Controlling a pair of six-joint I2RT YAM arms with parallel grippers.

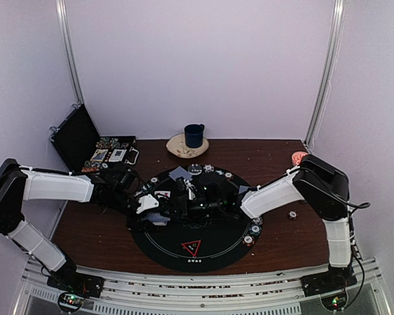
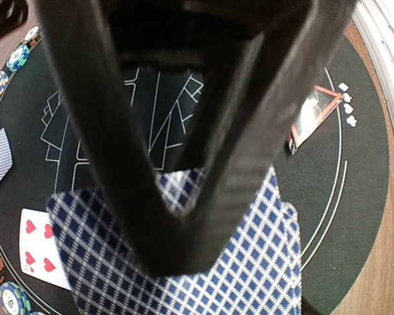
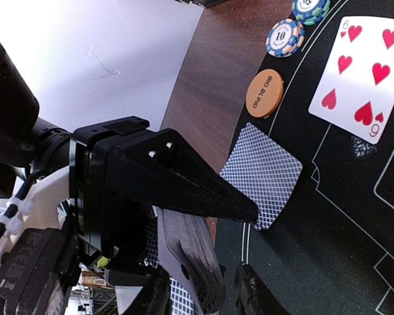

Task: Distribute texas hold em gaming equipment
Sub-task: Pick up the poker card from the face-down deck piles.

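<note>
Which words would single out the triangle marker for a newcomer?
Start at the round black mat on the wooden table. Toward its lower edge in the overhead view lies the triangle marker. It is red-outlined and three-cornered; the chips are round, the cards rectangular.

Left arm (image 1: pixel 56 186): base at bottom left, elbow raised far out left, white forearm running level toward middle. Right arm (image 1: pixel 276 193): mirror pose, elbow out right, forearm angling down and inward. Left gripper (image 1: pixel 169 203) and right gripper (image 1: pixel 202 199) nearly meet, tips facing each other. Left fingers (image 2: pixel 249 151) narrow to V, tips close together; grip unclear. Right jaws: state unclear.
</note>
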